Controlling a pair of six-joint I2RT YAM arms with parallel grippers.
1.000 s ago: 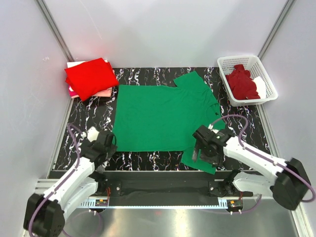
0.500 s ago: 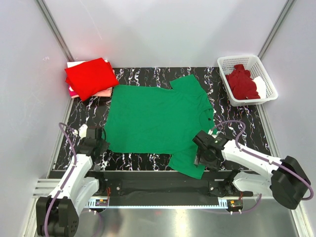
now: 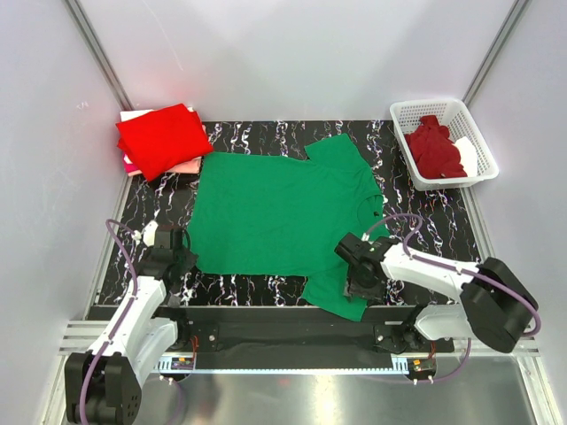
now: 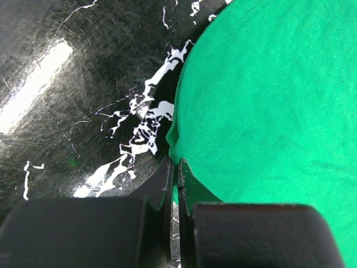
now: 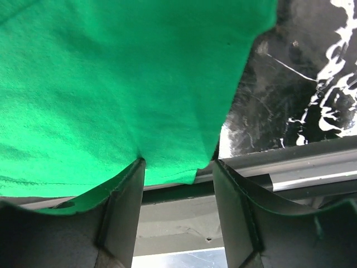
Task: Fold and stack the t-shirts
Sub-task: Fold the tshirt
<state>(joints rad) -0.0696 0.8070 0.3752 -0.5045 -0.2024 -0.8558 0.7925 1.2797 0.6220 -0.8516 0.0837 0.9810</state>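
Observation:
An emerald green t-shirt (image 3: pixel 275 212) lies spread flat on the black marbled table (image 3: pixel 443 239). My left gripper (image 3: pixel 174 257) is at its near left corner, shut on the hem (image 4: pixel 177 167). My right gripper (image 3: pixel 357 285) is over the near sleeve, which hangs at the table's front edge. Its jaws (image 5: pixel 177 167) stand open astride the sleeve's hem (image 5: pixel 167 162), with cloth between the fingers. A folded bright red t-shirt (image 3: pixel 162 137) tops a pile at the back left, pale pink (image 3: pixel 188 166) showing beneath it.
A white lattice basket (image 3: pixel 483 146) at the back right holds a crumpled maroon t-shirt (image 3: pixel 434 149) and some white cloth (image 3: pixel 467 158). The table's metal front rail (image 5: pixel 290 167) runs just under the right fingers. White walls close in the sides and back.
The green shirt has been dragged left, held at its corner by the left gripper. My right gripper has moved left and nearer onto the sleeve, its jaws narrowing.

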